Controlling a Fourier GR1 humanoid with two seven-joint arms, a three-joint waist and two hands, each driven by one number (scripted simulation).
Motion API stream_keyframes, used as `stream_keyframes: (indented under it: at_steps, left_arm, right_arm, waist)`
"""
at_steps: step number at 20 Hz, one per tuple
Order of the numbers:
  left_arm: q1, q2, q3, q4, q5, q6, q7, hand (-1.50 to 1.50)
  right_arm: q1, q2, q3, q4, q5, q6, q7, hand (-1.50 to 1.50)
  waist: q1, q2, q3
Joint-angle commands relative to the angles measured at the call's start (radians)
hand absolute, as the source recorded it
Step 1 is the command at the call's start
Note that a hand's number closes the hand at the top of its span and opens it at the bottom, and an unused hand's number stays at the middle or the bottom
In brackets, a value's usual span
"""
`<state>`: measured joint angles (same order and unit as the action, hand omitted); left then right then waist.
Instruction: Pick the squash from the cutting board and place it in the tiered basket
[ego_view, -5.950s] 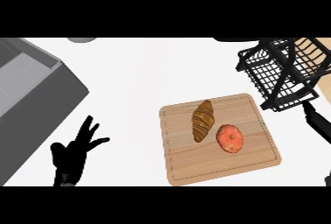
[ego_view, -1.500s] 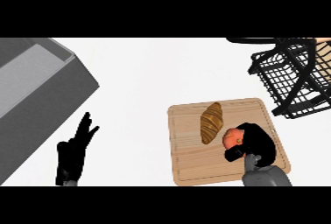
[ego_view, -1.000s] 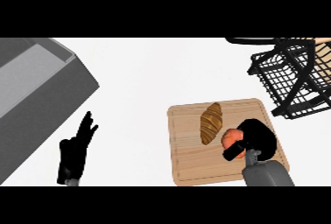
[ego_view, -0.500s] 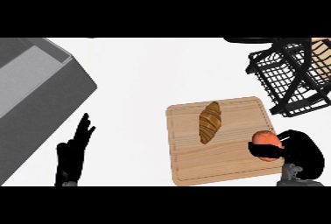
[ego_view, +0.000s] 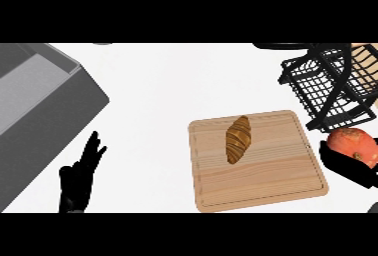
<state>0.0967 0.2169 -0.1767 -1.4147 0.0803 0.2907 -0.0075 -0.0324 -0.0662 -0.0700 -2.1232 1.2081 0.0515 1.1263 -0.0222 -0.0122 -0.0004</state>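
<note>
The orange squash (ego_view: 354, 142) is off the wooden cutting board (ego_view: 258, 180), held at the view's right edge by my right hand (ego_view: 348, 163), whose black fingers curl under and around it. It hangs just below the black wire tiered basket (ego_view: 325, 87) at the upper right. My left hand (ego_view: 80, 176) rests open at the lower left, fingers pointing up.
A brown croissant (ego_view: 238, 138) lies on the board's upper middle. A grey box-like appliance (ego_view: 40, 100) fills the left side. White counter (ego_view: 184, 80) lies between it and the basket.
My right hand has carried the squash off the board to the right and up toward the basket. The left hand has stayed put.
</note>
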Motion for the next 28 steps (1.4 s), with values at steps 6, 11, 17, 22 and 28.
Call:
stream_keyframes:
  at_steps: [6, 11, 17, 22, 28]
  left_arm:
    - [-0.006, -0.026, -0.027, 0.006, -0.026, 0.009, 0.028, 0.00]
    - [-0.004, -0.038, -0.034, 0.025, -0.046, 0.018, 0.014, 0.00]
    - [-0.041, -0.049, -0.025, 0.017, -0.040, 0.019, 0.054, 0.00]
    - [-0.016, -0.022, 0.001, 0.045, -0.030, -0.013, 0.014, 0.00]
    - [0.000, -0.051, -0.023, 0.008, -0.063, 0.011, 0.017, 0.00]
  right_arm:
    - [-0.270, -0.104, 0.004, -0.280, 0.211, 0.433, 0.197, 1.50]
    - [-0.465, -0.119, -0.104, -0.204, 0.207, 0.521, 0.139, 1.50]
    - [-0.609, -0.092, -0.187, -0.044, 0.257, 0.514, 0.093, 1.50]
    - [-0.754, -0.197, -0.390, 0.151, 0.204, 0.505, -0.020, 1.50]
    - [-0.827, -0.277, -0.497, 0.436, 0.142, 0.369, -0.140, 1.50]
  waist:
    - [0.023, 0.008, -0.004]
    - [0.025, 0.010, -0.003]
    - [0.028, 0.012, -0.001]
    - [0.028, 0.013, -0.001]
    - [0.033, 0.014, 0.001]
